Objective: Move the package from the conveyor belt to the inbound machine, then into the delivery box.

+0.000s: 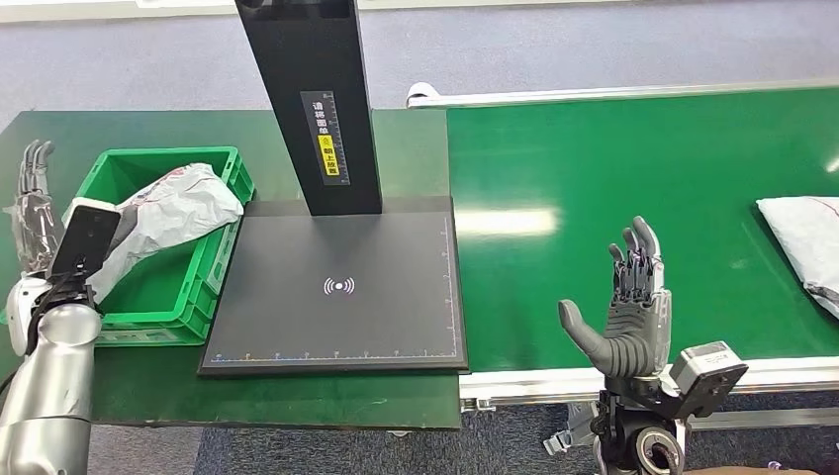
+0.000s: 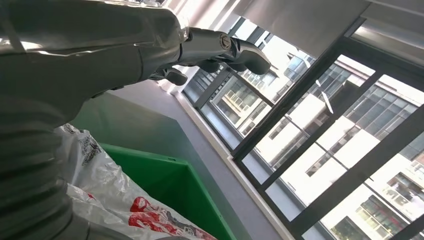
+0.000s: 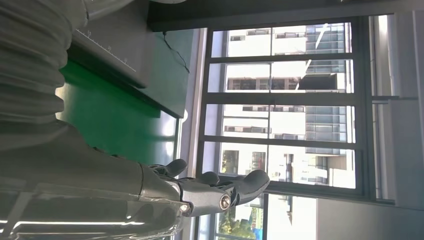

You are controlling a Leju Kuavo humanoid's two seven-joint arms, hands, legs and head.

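From the head view we see a white package (image 1: 163,213) lying in the green delivery box (image 1: 213,262). Our left hand (image 1: 35,203) and right hand (image 1: 628,307) hold nothing, fingers apart. The left wrist view adds the package's red print.

Left hand (image 1: 35,203) raised, fingers (image 1: 36,158) straight; right hand (image 1: 625,317) upright, fingers (image 1: 638,259) spread, both holding nothing

A wireless-signal symbol (image 1: 338,286) marks the scanner plate (image 1: 297,327).

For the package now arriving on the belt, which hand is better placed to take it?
Probably the right hand: it is open above the conveyor belt, on the package's side. The left hand is beside the green box.
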